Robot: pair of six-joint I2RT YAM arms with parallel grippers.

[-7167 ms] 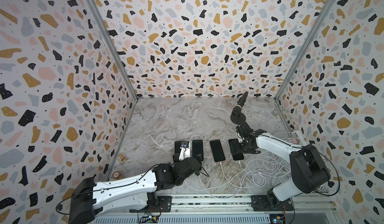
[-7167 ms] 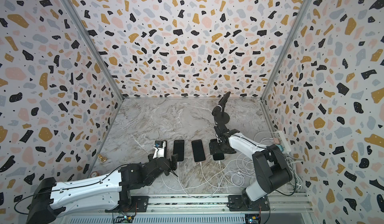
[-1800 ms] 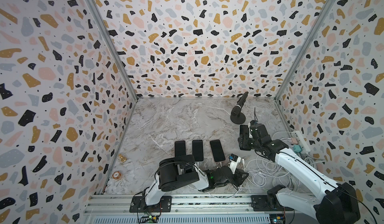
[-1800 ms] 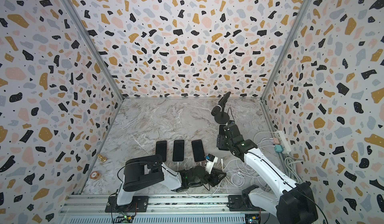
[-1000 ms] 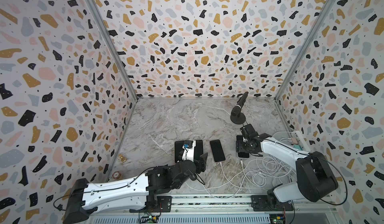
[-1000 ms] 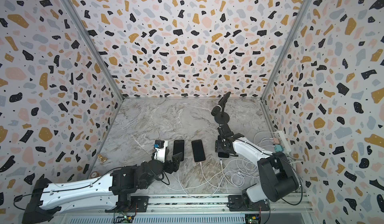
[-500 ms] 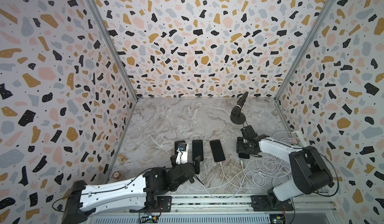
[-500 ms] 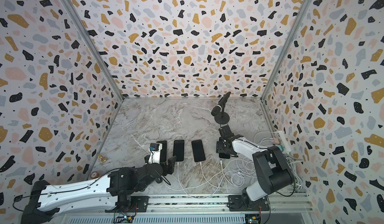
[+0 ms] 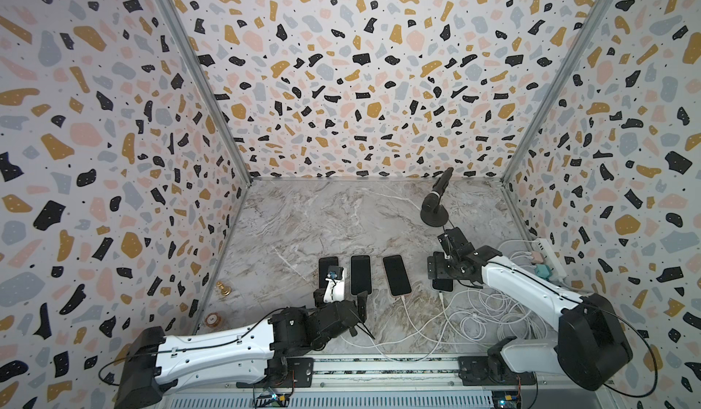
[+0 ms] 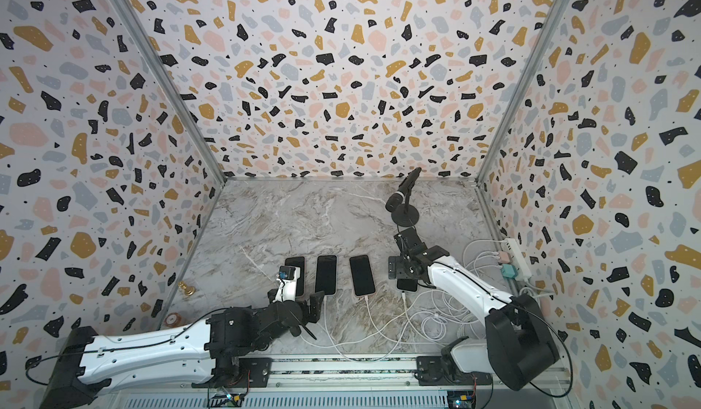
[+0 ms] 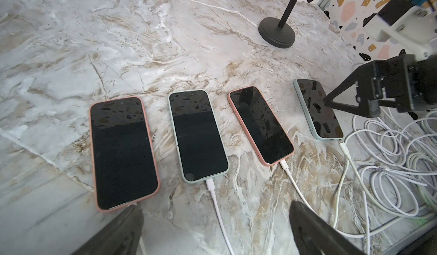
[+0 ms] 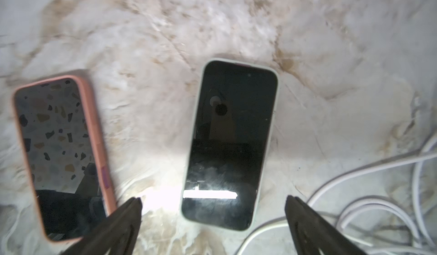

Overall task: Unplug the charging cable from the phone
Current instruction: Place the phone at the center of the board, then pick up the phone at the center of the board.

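The left gripper point(image 11: 214, 208) and the right gripper point(image 12: 214, 200) are both wide open and empty. The green-cased phone point(image 11: 198, 135) lies near the front edge of the desk point(image 11: 165, 41), its charging cable point(image 11: 214, 194) plugged in, just ahead of the left gripper. If nothing pins it (the right gripper hovers over the rightmost phone point(image 12: 229, 142)), a pull may drag the phone along.

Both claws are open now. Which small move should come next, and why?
Probably move the right claw left, over the pink-cased phone beside the rightmost one: its open jaws hang over the rightmost phone, whose white cable looks unplugged.
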